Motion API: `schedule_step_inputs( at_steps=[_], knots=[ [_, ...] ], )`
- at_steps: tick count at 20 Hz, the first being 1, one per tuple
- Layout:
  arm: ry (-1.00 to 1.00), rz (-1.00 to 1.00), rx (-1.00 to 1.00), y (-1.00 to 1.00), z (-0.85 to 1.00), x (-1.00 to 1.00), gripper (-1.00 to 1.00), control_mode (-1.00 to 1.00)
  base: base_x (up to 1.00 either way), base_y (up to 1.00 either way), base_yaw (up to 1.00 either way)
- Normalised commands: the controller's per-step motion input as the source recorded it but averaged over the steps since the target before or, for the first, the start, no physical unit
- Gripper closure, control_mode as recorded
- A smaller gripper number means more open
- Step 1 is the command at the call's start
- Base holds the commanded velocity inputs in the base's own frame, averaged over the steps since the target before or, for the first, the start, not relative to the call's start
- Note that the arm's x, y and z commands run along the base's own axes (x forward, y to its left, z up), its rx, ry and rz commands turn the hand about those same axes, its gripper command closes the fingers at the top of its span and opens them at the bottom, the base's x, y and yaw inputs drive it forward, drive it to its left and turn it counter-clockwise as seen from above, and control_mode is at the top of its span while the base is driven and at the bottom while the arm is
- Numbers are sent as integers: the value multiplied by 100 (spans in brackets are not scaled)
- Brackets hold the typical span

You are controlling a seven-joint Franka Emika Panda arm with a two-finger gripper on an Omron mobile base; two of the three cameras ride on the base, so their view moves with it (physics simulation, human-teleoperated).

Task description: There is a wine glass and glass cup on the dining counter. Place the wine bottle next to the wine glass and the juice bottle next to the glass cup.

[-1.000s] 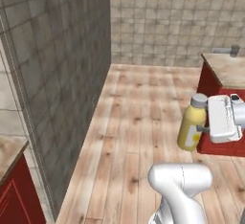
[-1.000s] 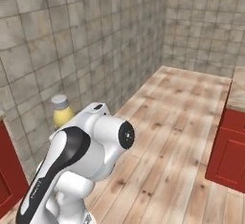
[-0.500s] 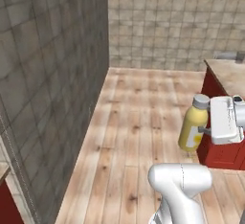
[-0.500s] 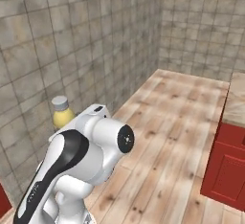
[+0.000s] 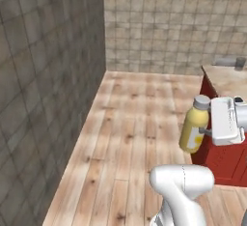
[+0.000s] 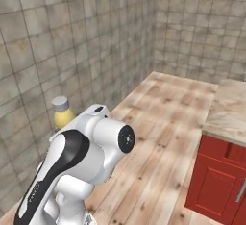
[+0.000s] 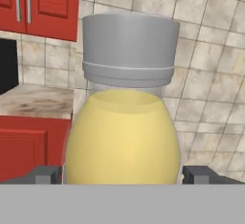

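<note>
Above the pale wooden floor (image 5: 130, 123), beside the red cabinet base of the dining counter (image 5: 226, 77), the juice bottle (image 5: 194, 129) hangs upright in the gripper (image 5: 205, 132), clear of any surface. In the left base view the white hand comes in from the right edge and a dark finger (image 5: 206, 132) presses against the bottle's yellow body just under its shoulder; the pale cap sits level with the top of the hand. The hand view looks straight at the bottle, its grey-looking cap above the rounded yellow body, and the two dark fingertips (image 7: 45, 175) stand one on each side of the body, hard against it, so the hand is clamped on the bottle. Behind it there, red cabinet doors (image 7: 38, 7) hang on a tiled wall above a marbled counter stretch. In the right base view the bottle's cap and yellow shoulder peek over the arm's white and black shell, against the grey tiled wall (image 6: 72, 51), while a corner of the beige marbled top with its red door lies well apart at the right.
</note>
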Motion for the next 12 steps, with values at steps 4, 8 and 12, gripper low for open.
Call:
schedule_step_inputs(
  at_steps=[4, 8, 12],
  knots=[
    [0, 0, 0, 0, 0, 0, 100, 100, 9, -83, 0],
    [0, 0, 0, 0, 0, 0, 100, 100, 6, -83, 0],
    [0, 0, 0, 0, 0, 0, 100, 100, 6, -83, 0]
  ],
)
